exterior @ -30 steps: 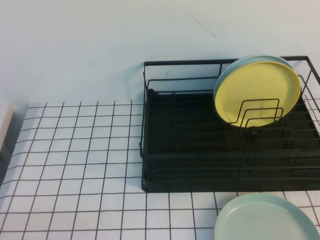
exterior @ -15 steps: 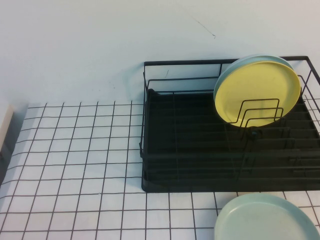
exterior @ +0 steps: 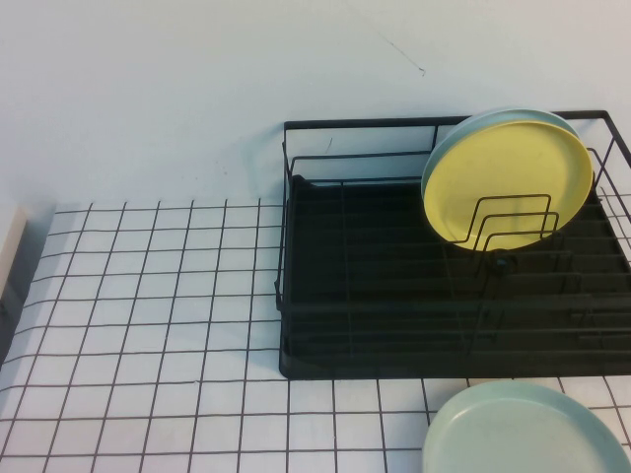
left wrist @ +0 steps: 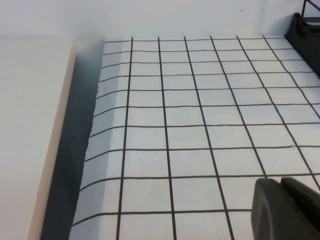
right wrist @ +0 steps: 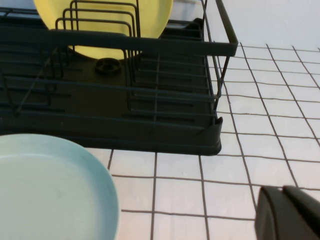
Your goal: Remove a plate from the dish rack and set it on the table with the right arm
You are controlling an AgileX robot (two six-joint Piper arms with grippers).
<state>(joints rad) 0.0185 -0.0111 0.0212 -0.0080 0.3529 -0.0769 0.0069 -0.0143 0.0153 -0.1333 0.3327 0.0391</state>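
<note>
The yellow plate [exterior: 508, 187] stands upright between the wire dividers at the back right of the black dish rack [exterior: 375, 256]. A light blue plate [exterior: 455, 138] stands right behind it. In the right wrist view the yellow plate [right wrist: 152, 15] shows behind the rack's wires [right wrist: 150, 140]. My right gripper [right wrist: 283, 191] is shut and empty, low over the gridded table [right wrist: 280, 125], in front of the rack's corner. My left gripper [left wrist: 281, 182] is shut and empty over the cloth [left wrist: 190, 125], far left of the rack. Neither gripper shows in the high view.
A pale green plate [exterior: 523, 434] lies flat on the table in front of the rack, also in the right wrist view [right wrist: 45, 190]. A beige board [left wrist: 30, 125] borders the cloth's left edge. A white wall stands behind the rack.
</note>
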